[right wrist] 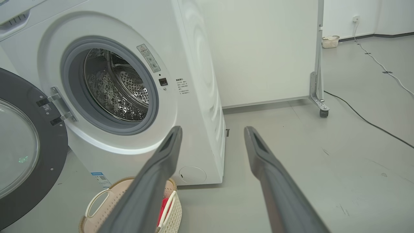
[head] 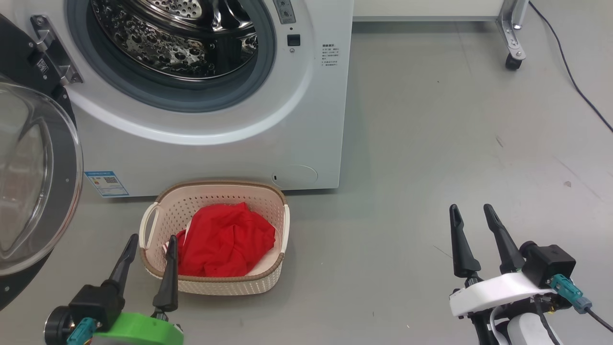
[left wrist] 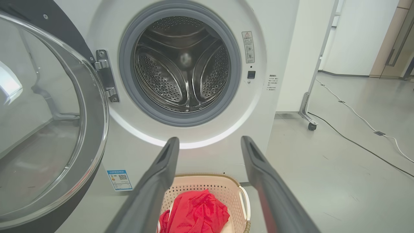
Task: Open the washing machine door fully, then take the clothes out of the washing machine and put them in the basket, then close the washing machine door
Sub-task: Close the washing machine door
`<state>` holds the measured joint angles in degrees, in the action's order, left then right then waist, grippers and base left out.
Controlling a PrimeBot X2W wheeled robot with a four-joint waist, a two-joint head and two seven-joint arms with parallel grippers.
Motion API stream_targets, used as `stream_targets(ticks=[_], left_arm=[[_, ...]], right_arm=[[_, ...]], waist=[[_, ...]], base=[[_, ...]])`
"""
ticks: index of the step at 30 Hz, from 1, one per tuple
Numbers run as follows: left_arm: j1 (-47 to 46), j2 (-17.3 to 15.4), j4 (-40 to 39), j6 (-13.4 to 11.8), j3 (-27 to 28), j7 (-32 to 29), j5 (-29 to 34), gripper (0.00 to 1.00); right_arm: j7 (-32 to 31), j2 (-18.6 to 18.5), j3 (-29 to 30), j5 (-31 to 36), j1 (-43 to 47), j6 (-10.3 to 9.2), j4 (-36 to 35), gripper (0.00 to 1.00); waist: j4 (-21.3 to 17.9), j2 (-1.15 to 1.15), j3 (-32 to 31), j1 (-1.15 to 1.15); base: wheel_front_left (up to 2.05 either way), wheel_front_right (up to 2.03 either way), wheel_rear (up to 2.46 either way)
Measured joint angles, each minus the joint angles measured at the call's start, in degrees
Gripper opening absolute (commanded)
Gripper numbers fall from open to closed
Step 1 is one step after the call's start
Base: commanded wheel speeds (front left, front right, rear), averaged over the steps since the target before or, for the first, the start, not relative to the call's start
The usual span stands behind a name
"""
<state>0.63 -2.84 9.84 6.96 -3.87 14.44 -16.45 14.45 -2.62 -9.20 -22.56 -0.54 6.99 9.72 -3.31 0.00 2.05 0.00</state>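
Note:
The washing machine (head: 306, 120) (left wrist: 278, 48) (right wrist: 197, 64) stands with its round black door (head: 28, 182) (left wrist: 48, 129) (right wrist: 22, 149) swung wide open to the left, and the steel drum (left wrist: 184, 68) looks bare inside. Red clothes (head: 225, 239) (left wrist: 194, 213) lie bunched in the cream basket (head: 215, 285) (left wrist: 241, 200) (right wrist: 97, 207) on the floor before the machine. My left gripper (head: 152, 238) (left wrist: 210, 139) is open, its fingertips at the basket's near left rim, holding nothing. At the lower right, my right gripper (head: 471, 208) (right wrist: 213, 129) is open over bare floor.
A white panel on a castor frame (head: 513, 52) (right wrist: 320, 106) stands right of the machine. A black cable (head: 574, 81) (right wrist: 365, 119) runs across the grey floor at right. A white cable (left wrist: 359, 119) lies farther off.

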Motion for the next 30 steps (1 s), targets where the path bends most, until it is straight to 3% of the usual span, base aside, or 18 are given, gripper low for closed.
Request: stream_targets(ticks=[15,30], left_arm=[[-0.1,0.1,0.7,0.2,-1.6,0.0,0.4,1.0],[-0.2,0.1,1.3,0.2,-1.5,0.0,0.4,1.0]], right_arm=[[0.0,0.0,1.2,0.0,0.1,0.0,-0.6,1.0],[0.0,-0.3,-0.4,0.0,0.1,0.0,-0.5,1.0]], waist=[[4.8,0.0,0.5,0.0],[15.9,0.0,0.0,0.0]], base=[[0.0,0.0,0.0],[0.0,0.0,0.0]])
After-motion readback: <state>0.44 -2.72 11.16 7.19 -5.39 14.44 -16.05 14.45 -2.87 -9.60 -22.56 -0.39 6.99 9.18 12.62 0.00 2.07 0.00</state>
